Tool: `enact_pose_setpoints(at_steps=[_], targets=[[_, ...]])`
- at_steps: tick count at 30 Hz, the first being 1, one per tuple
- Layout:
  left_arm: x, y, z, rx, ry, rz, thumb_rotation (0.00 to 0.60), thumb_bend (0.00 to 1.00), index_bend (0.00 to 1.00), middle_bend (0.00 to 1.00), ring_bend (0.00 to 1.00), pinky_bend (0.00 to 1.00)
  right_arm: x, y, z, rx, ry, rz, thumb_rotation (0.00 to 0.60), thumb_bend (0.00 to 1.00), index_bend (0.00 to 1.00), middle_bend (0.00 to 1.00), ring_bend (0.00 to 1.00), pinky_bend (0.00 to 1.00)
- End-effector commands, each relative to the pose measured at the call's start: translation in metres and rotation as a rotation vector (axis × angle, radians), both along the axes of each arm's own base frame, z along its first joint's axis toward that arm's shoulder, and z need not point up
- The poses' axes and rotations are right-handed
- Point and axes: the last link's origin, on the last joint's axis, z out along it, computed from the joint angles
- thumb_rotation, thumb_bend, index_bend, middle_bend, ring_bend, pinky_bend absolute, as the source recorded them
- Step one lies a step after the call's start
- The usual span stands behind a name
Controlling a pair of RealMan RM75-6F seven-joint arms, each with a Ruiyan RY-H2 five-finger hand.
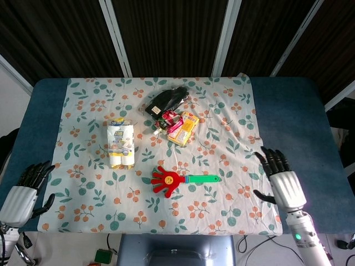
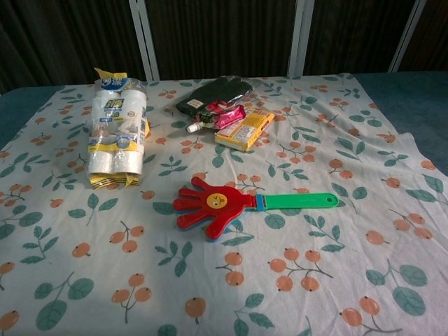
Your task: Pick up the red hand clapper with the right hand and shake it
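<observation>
Neither hand shows in the chest view. In the head view the left hand point(image 1: 22, 191) sits at the bottom left corner, its arm cut off by the edge, and the right hand's point(image 1: 285, 183) arm runs out of the bottom edge. The print on the yellow snack pack point(image 2: 245, 129) and on the wrapped paper roll pack point(image 2: 116, 133) is too small to read. The pink packet partly covers the dark bag.
</observation>
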Motion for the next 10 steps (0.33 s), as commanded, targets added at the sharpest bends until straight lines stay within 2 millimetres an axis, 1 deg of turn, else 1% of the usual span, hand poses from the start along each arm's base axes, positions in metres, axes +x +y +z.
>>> enact_pose_setpoints(at_steps=[1, 6, 10], targets=[[0.0013, -0.0023, -0.0038, 0.002, 0.031, 0.003, 0.600, 0.43, 0.00, 0.00, 0.00, 0.07, -0.0411, 0.0575, 0.0352, -0.167, 0.045, -0.026, 0.600, 0.20, 0.00, 0.00, 0.00, 0.00], [0.0027, -0.0040, -0.0086, 0.005, 0.064, 0.016, 0.600, 0.43, 0.00, 0.00, 0.00, 0.07, -0.0478, 0.0544, 0.0369, -0.111, 0.052, -0.044, 0.600, 0.20, 0.00, 0.00, 0.00, 0.00], [0.0010, -0.0007, -0.0097, 0.001, 0.065, 0.041, 0.600, 0.43, 0.00, 0.00, 0.00, 0.07, -0.0478, 0.0531, 0.0410, -0.125, 0.044, -0.051, 0.600, 0.20, 0.00, 0.00, 0.00, 0.00]])
